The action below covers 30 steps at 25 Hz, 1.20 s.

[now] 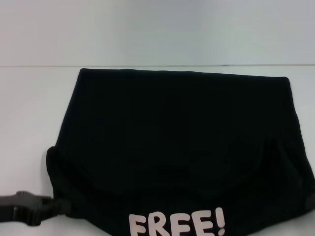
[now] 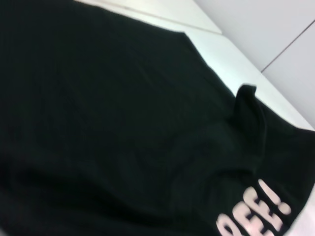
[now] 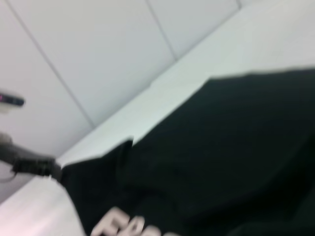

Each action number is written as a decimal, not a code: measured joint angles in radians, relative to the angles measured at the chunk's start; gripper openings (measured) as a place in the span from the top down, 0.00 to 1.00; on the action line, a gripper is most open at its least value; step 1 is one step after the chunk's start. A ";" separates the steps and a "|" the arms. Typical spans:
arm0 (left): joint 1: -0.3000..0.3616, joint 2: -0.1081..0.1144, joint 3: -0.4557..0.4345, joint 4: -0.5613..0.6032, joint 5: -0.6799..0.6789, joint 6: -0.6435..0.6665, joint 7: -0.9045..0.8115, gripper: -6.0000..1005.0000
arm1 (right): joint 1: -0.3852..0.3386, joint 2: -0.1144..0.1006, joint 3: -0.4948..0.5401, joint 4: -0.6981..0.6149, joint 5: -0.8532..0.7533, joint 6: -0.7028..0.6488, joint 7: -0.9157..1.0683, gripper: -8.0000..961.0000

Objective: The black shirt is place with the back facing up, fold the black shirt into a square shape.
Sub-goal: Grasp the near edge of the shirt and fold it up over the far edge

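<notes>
The head and right wrist views show the left gripper pinching the black shirt; "FREE!" print faces up beside it.

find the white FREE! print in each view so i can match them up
Head view: white FREE! print at the bottom edge, on the black shirt.
Left wrist view: print in the lower right corner, partly cut off.
Right wrist view: print at the bottom edge, blurred.
Shared landmark: the print itself.
</notes>
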 joint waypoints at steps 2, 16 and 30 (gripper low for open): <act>-0.034 0.011 -0.009 -0.018 -0.002 -0.023 -0.023 0.98 | 0.029 0.008 0.035 0.001 0.000 0.011 0.000 0.96; -0.290 0.123 -0.028 -0.218 -0.013 -0.326 -0.152 0.98 | 0.280 0.004 0.084 0.042 -0.002 0.320 0.130 0.96; -0.413 0.125 0.197 -0.298 -0.016 -0.792 -0.179 0.98 | 0.435 0.014 0.016 0.063 -0.002 0.668 0.297 0.96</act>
